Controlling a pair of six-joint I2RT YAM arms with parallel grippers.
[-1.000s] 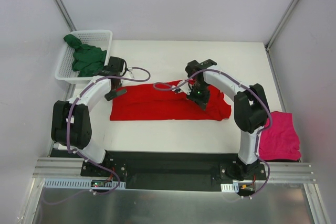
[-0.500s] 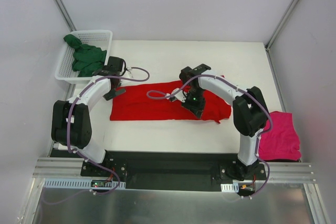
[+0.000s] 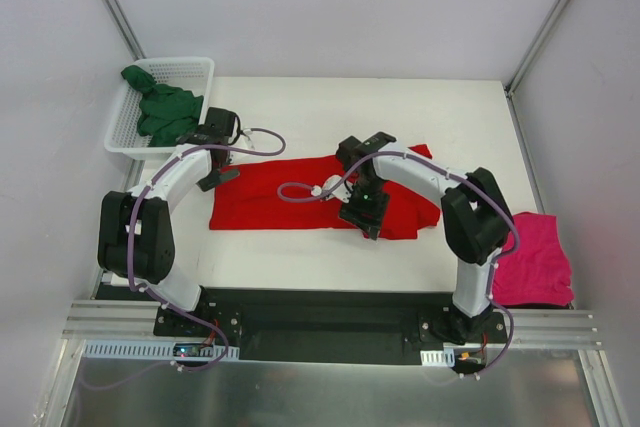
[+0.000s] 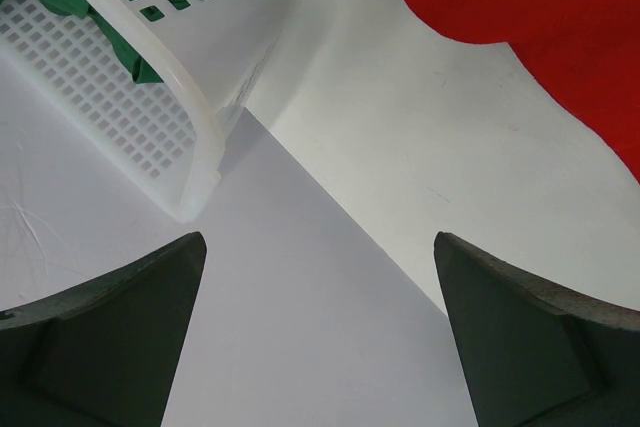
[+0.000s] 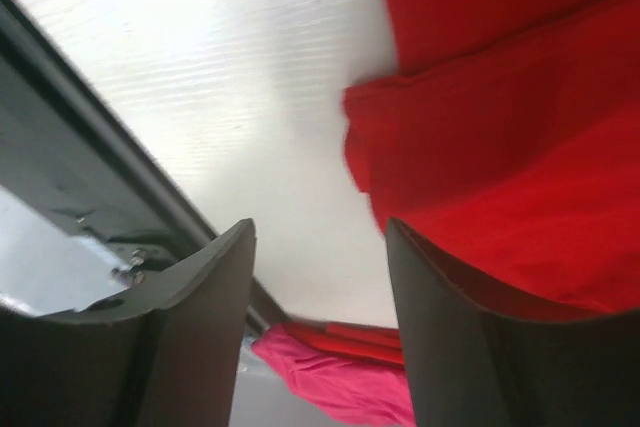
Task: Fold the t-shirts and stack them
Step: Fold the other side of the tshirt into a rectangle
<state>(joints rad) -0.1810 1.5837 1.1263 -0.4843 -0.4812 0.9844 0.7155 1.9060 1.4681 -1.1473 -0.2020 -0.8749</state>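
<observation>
Top view: red t-shirt [image 3: 270, 202] is a long folded strip mid-frame on the bench [image 3: 300, 107]. Green t-shirt [image 3: 165, 112] sits in the basket [image 3: 195, 63] upper left, magenta t-shirt [image 3: 535, 262] lower right.

Left wrist: left fingers [image 4: 100, 337] spread wide, empty.

Right wrist: right fingers [image 5: 190, 327] parted, pinching nothing, beside the fold's edge. I'd lift straight up so the fold doesn't drag.
</observation>
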